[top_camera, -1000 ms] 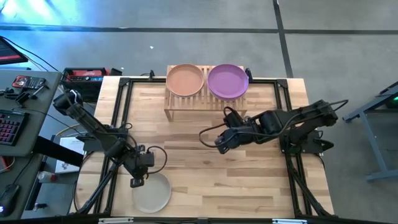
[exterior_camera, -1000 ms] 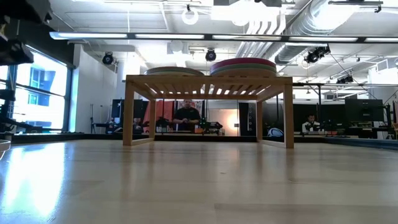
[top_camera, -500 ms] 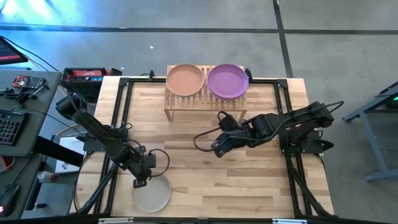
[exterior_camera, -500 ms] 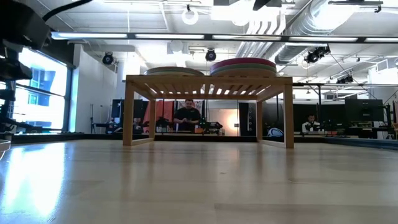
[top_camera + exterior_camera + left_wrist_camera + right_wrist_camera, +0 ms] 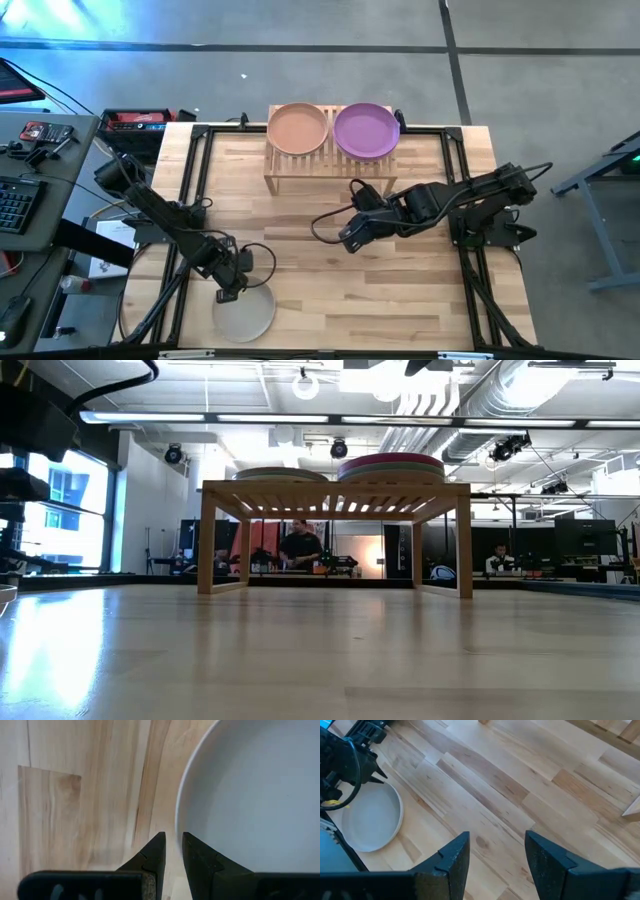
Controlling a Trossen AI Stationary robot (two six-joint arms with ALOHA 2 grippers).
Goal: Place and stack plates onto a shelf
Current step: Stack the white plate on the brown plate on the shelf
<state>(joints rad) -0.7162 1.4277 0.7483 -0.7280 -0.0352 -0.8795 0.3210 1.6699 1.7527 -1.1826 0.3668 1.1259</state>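
Left hand (image 5: 229, 295): over the last second it has dropped toward the lower left of the high view and now sits at the upper-left rim of the grey plate (image 5: 245, 312). In the left wrist view the fingertips (image 5: 158, 843) stand only a narrow slot apart, straddling the plate's rim (image 5: 178, 820), not yet closed on it. Judgement: this is the approach for an edge pinch; closing and lifting come next.

Right hand (image 5: 347, 238): has barely shifted near mid-frame over the bare desk (image 5: 330, 280), then stopped. Fingers part open in its wrist view, holding nothing; it waits.

Shelf (image 5: 330, 165), top centre of the high view: peach plate (image 5: 298, 128) on its left, purple plate (image 5: 366, 130) on its right, each topping a stack in the low view. Unchanged. The grey plate looks like the last one off the shelf.
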